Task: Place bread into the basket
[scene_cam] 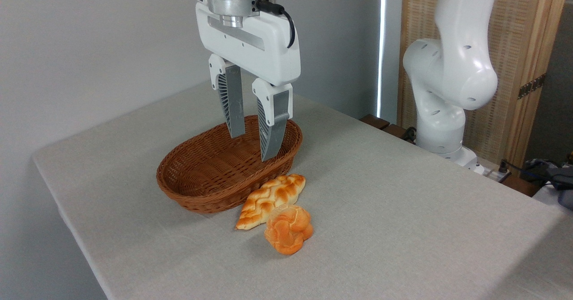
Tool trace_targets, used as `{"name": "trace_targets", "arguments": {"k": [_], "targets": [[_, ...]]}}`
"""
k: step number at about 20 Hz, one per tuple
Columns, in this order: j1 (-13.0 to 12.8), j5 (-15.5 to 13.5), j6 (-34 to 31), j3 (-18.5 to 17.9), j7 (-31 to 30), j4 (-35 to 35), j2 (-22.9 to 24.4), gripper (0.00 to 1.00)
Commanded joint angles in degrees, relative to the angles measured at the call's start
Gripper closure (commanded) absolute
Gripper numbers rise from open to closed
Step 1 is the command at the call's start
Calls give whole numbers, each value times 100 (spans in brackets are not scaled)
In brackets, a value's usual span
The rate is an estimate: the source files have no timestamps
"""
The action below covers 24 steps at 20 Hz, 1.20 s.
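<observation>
Bread [288, 229] sits on the table [403, 210], just in front of the basket [201, 174] and outside it. Small round bun, orange-golden, with folded lobes swirling into a knotted, rose-like top; surface glossy, deeper orange in the creases, paler on the crown. It rests upright, touching or nearly touching the lower end of a braided loaf [270, 200].

Braided loaf: longer, pointed at both ends, golden with pale seams between plaits. It lies slanted against the basket's near right rim, its upper end close to the wicker.

Basket: oval, shallow, reddish-brown woven wicker with a thick rolled rim and ribbed weave on floor and wall. Nothing lies inside it.

Gripper [254, 147] hangs above the basket's far right end, pointing down, its jaws parted with a clear gap and nothing between them. Fingers [235, 107] are grey, tapering, ribbed along their inner edges, mounted on a white housing under a metal flange with a black cable.

Table is covered in pale grey-beige cloth of fine weave. Beyond the basket to the right stands the white, rounded robot arm base [447, 89], before a wooden-framed woven screen [515, 45].
</observation>
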<state>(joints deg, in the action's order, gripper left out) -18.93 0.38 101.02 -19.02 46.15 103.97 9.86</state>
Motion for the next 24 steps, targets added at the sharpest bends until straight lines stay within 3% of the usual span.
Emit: {"name": "trace_targets", "arguments": {"k": [1, 3, 18, 22, 24], "targets": [[793, -293, -83, 670, 157, -52, 16, 0], [1005, -363, -153, 830, 367, -61, 16, 0], [962, -364, -399, 918, 395, -53, 7, 0], [970, -267, -899, 909, 421, 9, 34, 0], [971, -258, -857, 900, 430, 105, -10, 0]]}}
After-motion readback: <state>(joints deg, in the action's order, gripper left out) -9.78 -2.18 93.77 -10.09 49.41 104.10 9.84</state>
